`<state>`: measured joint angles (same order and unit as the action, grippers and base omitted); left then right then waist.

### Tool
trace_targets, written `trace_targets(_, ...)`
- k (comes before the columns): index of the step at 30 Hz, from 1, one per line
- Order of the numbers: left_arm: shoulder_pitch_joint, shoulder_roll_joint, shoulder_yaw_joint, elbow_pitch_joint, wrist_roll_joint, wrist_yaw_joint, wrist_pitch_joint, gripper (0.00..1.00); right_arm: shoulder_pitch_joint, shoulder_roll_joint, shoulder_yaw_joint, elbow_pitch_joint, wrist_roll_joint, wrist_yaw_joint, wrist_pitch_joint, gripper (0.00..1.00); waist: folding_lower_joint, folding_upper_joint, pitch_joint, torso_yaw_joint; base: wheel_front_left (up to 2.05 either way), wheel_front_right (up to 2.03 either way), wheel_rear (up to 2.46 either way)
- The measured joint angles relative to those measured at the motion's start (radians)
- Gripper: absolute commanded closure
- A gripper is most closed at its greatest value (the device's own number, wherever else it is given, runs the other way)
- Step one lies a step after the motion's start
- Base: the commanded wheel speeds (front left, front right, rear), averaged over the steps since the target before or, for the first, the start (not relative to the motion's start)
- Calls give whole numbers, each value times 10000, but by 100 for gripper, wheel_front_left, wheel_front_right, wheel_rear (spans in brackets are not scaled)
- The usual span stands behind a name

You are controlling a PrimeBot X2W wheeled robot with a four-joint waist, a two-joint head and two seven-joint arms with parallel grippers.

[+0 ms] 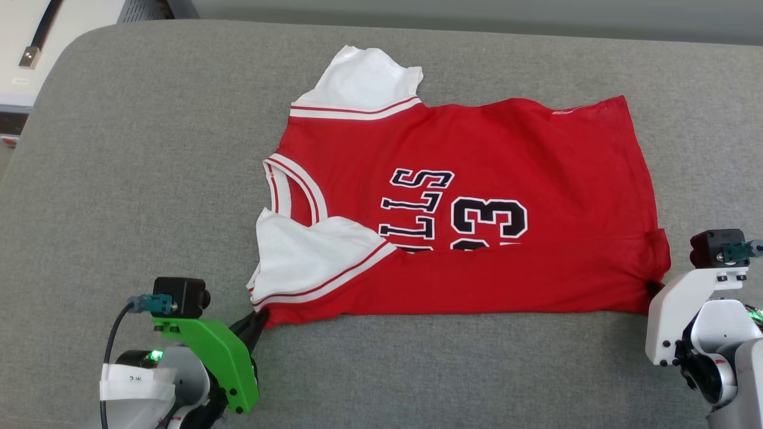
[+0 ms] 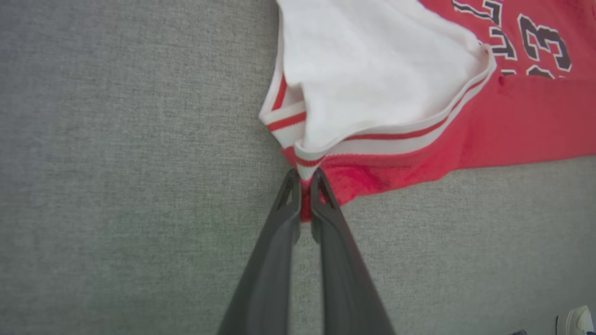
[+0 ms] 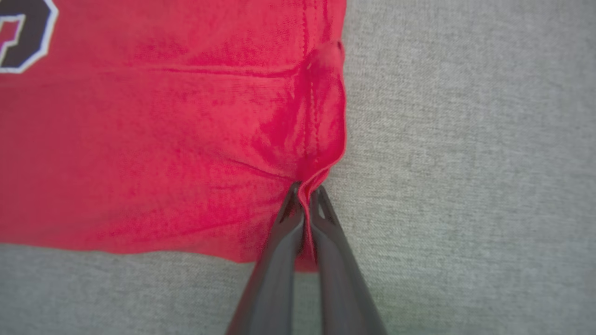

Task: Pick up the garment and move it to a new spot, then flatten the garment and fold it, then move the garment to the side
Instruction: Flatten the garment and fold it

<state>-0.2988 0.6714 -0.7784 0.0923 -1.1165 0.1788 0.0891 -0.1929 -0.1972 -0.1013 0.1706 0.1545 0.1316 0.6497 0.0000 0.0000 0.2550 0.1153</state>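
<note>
- The garment (image 1: 506,155) lay flat across the middle of the grey counter (image 1: 149,179), collar toward the left edge, hem toward the right, its near side folded over part of the lettering.
- The left hand (image 2: 305,179) was clamped on the near corner below the white sleeve (image 2: 372,70).
- The right hand (image 3: 305,190) pinched the near hem corner.

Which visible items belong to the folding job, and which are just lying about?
Job: garment; left end effector, shut on its sleeve-side corner; right end effector, shut on its hem corner.
Lying about: white case with a black handle beyond the grey surface.
</note>
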Motion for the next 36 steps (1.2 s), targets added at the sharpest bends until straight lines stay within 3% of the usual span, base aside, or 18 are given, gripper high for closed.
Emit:
trace_targets(9,382,150,-311,378,10,0,178,100,331,-161,-75,-134,320,2,-40,100,0,0,-661,-200,0,0,0)
trace_targets(20,1647,374,-683,364,-109,12,171,100,2491,73,-550,-1664,723,2,621,100,0,0,-1714,-546,0,0,0)
trace_targets(32,1660,153,-920,1026,-82,-249,159,100,3031,485,-685,-1306,694,2,385,100,0,0,-1642,-663,0,0,0)
trace_targets(33,1635,136,-949,1081,0,-249,127,75,3011,487,-683,-1243,685,2,316,100,0,0,-1643,-654,0,0,0)
trace_targets(34,1631,117,-966,1114,84,-249,82,44,2993,485,-683,-1195,677,2,259,52,0,0,-1647,-648,0,0,0)
trace_targets(35,1631,81,-972,1179,134,-249,35,0,2969,483,-685,-1139,669,2,186,0,0,0,-1654,-639,0,0,0)
trace_targets(36,1631,46,-986,1218,155,-249,-6,0,2949,476,-665,-1103,671,2,119,0,0,0,-1673,-632,0,0,0)
